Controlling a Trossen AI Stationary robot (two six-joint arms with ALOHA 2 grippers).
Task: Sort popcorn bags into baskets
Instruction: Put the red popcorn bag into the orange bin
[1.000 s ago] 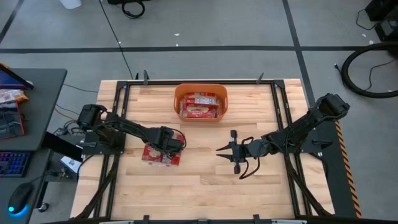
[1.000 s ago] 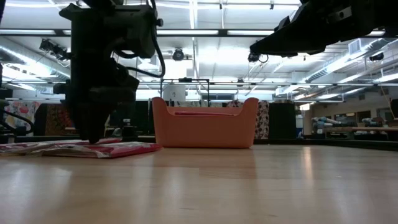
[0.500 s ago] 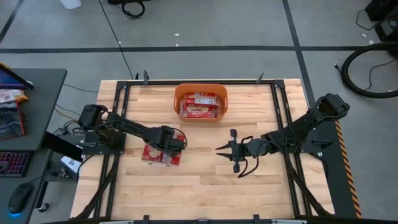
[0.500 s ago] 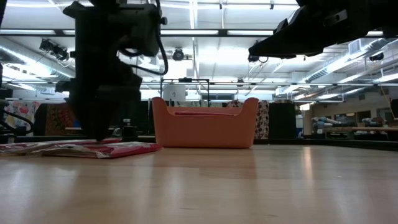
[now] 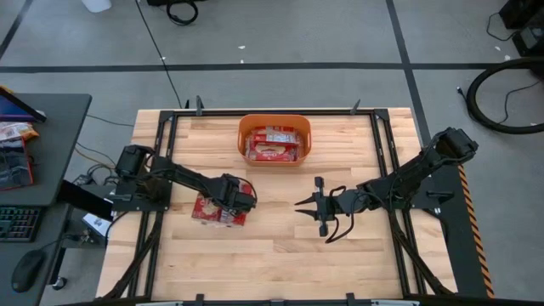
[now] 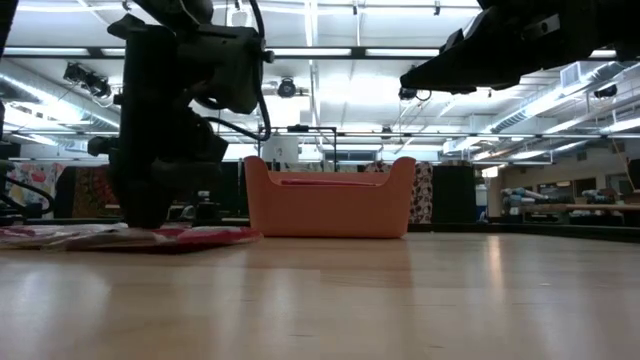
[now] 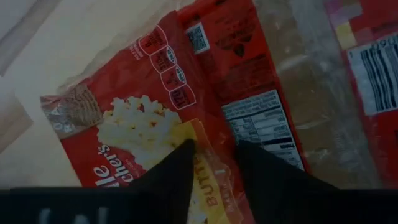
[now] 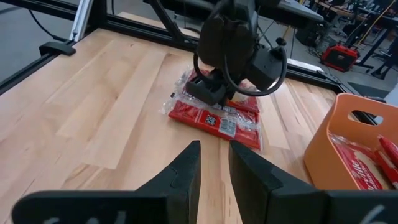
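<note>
You are at the pick-up step. Your left gripper [image 5: 231, 201] is pressed down onto a small pile of red popcorn bags [image 5: 212, 209] lying flat on the wooden surface [image 5: 280, 246], left of centre. In the left wrist view its two dark fingers [image 7: 171, 180] stand a little apart with their tips on the top bag [image 7: 146, 134], a ridge of the wrapper between them; you cannot tell from this whether they have a grip on it yet. In the low view the gripper reaches right down to the pile [image 6: 160, 238].

The orange basket [image 5: 274, 123] sits at the far middle of the surface, well apart from the pile, and already has red bags [image 5: 274, 144] lying inside.

Your right gripper [image 5: 313, 206] waits near the centre of the surface, holding nothing. Its fingers [image 8: 186, 171] stand a narrow gap apart and point toward the pile.

The next move probably calls for pinching only the top bag, lifting it clear of the ones beneath, then carrying it over to the basket and letting go above the bags inside.

Readable writing on the top bag: yellow letters "BUTT", most likely butter, and white letters ending "le" and "cher's" beside a picture of popcorn. A neighbouring bag [image 7: 264, 93] shows a nutrition panel, and another [image 7: 373, 68] a barcode; their small print is too fine to read.
</note>
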